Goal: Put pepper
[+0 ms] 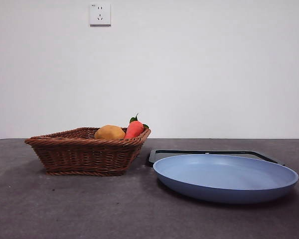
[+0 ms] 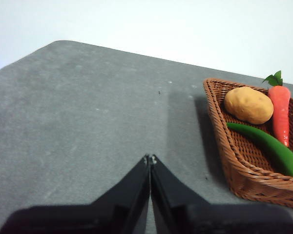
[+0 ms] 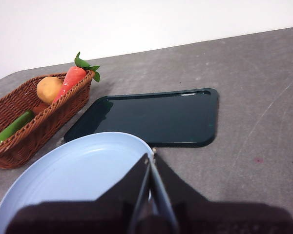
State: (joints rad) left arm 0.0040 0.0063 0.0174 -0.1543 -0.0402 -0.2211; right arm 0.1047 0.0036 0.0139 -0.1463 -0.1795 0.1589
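Nearest the front camera sat the blue plate [image 1: 225, 178], right of the wicker basket [image 1: 84, 152] where the pepper [image 2: 268, 147] lay untouched. Both the left gripper [image 2: 150, 159] and right gripper [image 3: 150, 157] waited with jaws pressed together, so picking seemingly hadn't begun; next, one must open and reach in.

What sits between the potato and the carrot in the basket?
Nothing; the potato and carrot lie side by side in the basket. The pepper lies nearer the left pincer, per the left wrist view.
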